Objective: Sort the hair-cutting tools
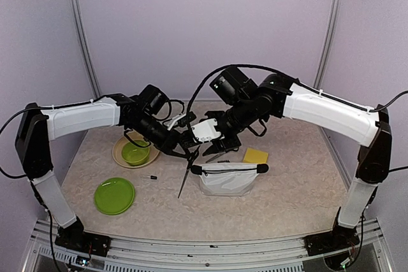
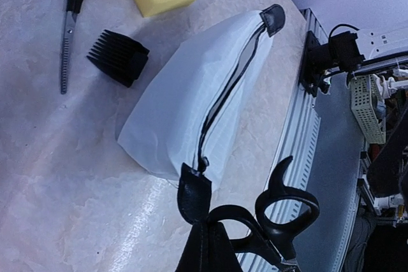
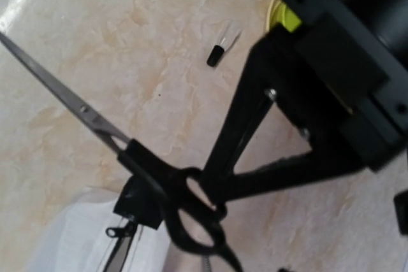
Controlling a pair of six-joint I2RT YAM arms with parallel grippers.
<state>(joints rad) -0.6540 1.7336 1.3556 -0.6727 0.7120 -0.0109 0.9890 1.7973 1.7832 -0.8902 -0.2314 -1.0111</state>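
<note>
**Scissors held at the pouch's end**
The left gripper (image 2: pixel 205 246) is clamped fully shut on the handle of the slim black-handled steel scissors (image 3: pixel 83 109), which hang blades down just beside the white zip pouch with black ends (image 2: pixel 210 100). How far the right gripper (image 1: pixel 215 139) is parted cannot be told. Release is best delayed until the tips are steadied.

No text, label, brand, number or sign can be read anywhere.
</note>
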